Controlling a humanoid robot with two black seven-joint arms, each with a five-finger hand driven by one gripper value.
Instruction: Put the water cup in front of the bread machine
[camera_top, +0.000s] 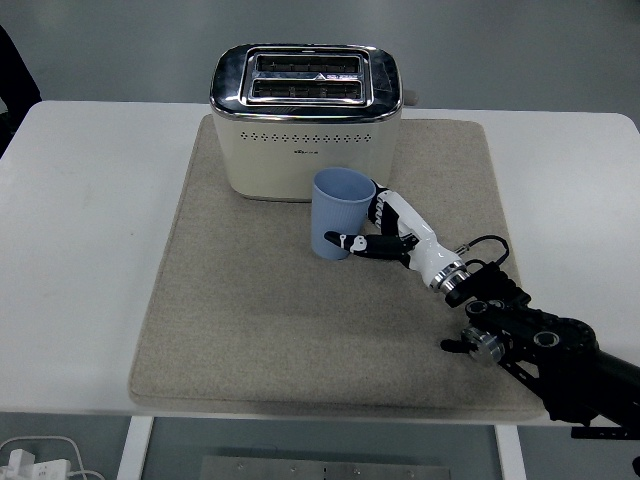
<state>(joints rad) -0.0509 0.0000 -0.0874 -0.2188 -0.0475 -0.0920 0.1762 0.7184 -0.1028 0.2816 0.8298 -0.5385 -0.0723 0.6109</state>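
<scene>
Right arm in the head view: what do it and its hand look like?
The right arm is black with chunky round joints. A silver ring joins it to a white forearm shell. A thin black cable loops beside the wrist. The right hand has black fingers with white details.

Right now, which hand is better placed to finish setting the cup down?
Right. The right hand already grips the blue cup on the mat before the toaster; the left arm is out of view.

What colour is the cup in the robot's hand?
Light blue plastic cup, plain with no pattern, clearest in the head view.
</scene>
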